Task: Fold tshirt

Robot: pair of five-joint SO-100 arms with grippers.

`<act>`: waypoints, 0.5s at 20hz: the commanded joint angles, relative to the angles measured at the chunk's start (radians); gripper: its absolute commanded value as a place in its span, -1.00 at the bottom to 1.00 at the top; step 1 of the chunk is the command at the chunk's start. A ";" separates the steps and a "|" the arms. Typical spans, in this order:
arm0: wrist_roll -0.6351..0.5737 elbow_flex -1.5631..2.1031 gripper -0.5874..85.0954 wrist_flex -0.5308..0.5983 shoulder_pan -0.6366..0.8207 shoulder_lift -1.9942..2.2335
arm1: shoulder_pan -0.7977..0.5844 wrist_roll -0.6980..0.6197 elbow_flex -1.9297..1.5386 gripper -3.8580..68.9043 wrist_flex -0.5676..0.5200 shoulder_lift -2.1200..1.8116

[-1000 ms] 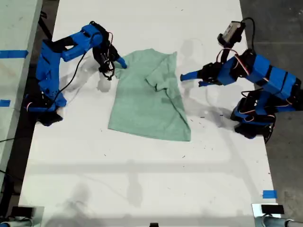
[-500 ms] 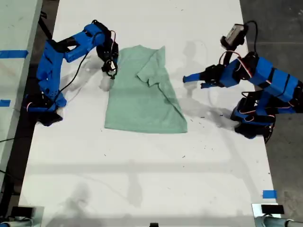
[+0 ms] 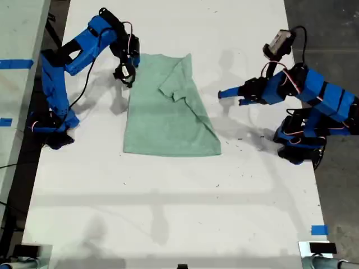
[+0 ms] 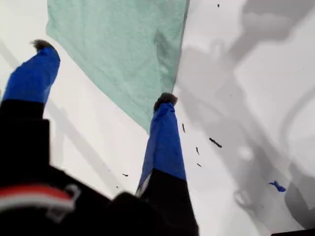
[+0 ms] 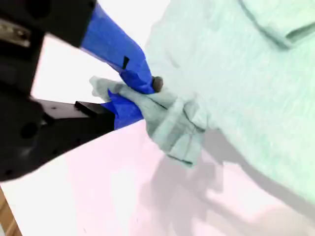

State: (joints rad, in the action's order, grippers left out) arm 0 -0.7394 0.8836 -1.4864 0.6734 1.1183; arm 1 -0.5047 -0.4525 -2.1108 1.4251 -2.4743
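My second end effector (image 5: 140,96), upper left of the exterior view, pinches the tshirt (image 3: 168,112) sleeve; my first end effector (image 4: 106,73) gapes empty beside its opposite edge.

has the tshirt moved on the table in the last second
Yes. The tshirt slid toward the exterior view's left and slightly up, away from the stationary arm base, pulled by my second gripper.

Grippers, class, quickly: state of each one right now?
My first gripper: open, holding nothing, above the table beside the tshirt.
My second gripper: shut on the tshirt's bunched edge.
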 commanded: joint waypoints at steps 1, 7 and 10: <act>-0.020 -0.075 -0.99 0.107 -0.109 0.057 | 0.008 0.008 0.011 0.06 -0.018 -0.026; -0.035 -0.170 -0.99 0.385 -0.242 -0.196 | 0.032 0.032 0.008 0.06 -0.008 -0.026; -0.035 -0.193 -0.70 0.448 -0.232 -0.313 | 0.043 0.044 0.000 0.06 0.002 -0.037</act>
State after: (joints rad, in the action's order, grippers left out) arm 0 -0.7685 0.7563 -1.0753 0.4433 0.8176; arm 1 -0.4771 -0.4218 -2.1138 1.4251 -2.4774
